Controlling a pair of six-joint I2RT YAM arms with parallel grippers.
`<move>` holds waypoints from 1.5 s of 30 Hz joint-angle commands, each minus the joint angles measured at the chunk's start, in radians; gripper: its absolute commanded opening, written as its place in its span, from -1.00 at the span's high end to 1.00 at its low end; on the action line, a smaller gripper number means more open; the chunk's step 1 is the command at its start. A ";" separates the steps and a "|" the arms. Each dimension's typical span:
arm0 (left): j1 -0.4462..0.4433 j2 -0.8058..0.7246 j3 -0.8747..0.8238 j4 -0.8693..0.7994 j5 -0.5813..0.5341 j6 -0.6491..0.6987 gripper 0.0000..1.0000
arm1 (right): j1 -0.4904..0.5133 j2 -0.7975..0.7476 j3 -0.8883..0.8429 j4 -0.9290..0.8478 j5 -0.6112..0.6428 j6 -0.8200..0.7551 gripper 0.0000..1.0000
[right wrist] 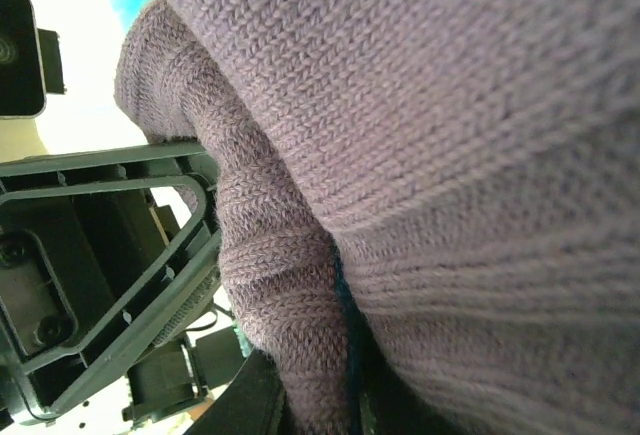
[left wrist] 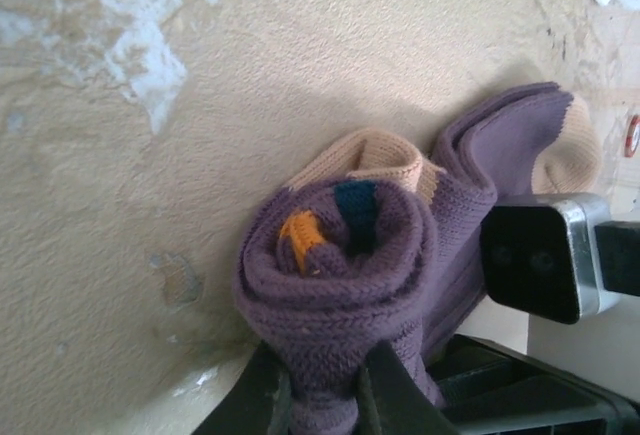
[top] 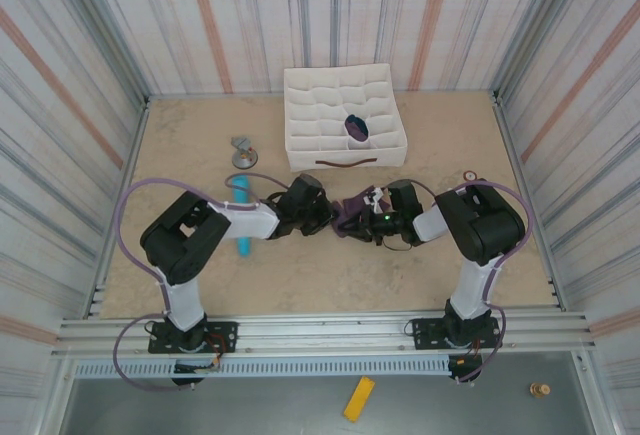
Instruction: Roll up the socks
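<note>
Currently, the socks point(top: 352, 211) lie on the table point(top: 300, 275) just in front of the white divided organizer box point(top: 298, 153), near the middle of its front wall. Both arms meet there from opposite sides.

**Condition of the work**
- In the left wrist view the socks point(left wrist: 335, 265) form a tight purple spiral with an orange and a dark teal layer at the core. A tan-toed tail trails loose behind the roll.
- The left gripper point(top: 325, 217) point(left wrist: 322, 395) is pinching the lower edge of the roll, with knit caught between its fingers.
- The right gripper point(top: 376, 218) point(right wrist: 315, 400) is likewise clamped on purple knit point(right wrist: 430, 155), which lies close against its camera.

**Hazards from this point**
1. Unwinding: judging by the loose tail, the roll is not yet locked. If either pinch is released before the cuff is folded over, the spiral will likely spring open.
2. Core slip: the left fingers appear to hold outer layers only, so a pull could draw the orange and teal centre out.
3. Opposed tension: if the arms move apart, the knit stretches and the roll loosens.
4. Collision: a light blue cylinder point(top: 243, 217) lies in front of the box's left corner, beside the left arm. A sweep of the arm could knock it.
</note>
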 commanded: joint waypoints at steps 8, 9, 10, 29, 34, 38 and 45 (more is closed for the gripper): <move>0.012 -0.083 0.095 -0.461 -0.103 0.065 1.00 | 0.038 -0.183 0.058 -0.503 0.211 -0.187 0.07; 0.017 -0.091 0.107 -0.495 -0.103 0.072 1.00 | 0.049 -0.213 0.079 -0.552 0.235 -0.228 0.01; 0.022 -0.097 0.117 -0.526 -0.103 0.076 1.00 | 0.061 -0.241 0.097 -0.590 0.259 -0.265 -0.06; 0.066 -0.140 0.112 -0.640 0.042 0.043 1.00 | 0.619 -0.472 0.067 -0.538 1.107 -0.832 -0.26; 0.079 -0.132 0.107 -0.630 0.083 0.035 1.00 | 0.690 -0.416 0.051 -0.455 1.223 -0.896 -0.22; 0.082 -0.130 0.100 -0.621 0.092 0.032 1.00 | 0.715 -0.369 0.054 -0.400 1.264 -0.931 -0.22; 0.085 -0.116 0.087 -0.597 0.116 0.023 1.00 | 0.717 -0.272 0.087 -0.351 1.306 -0.946 -0.15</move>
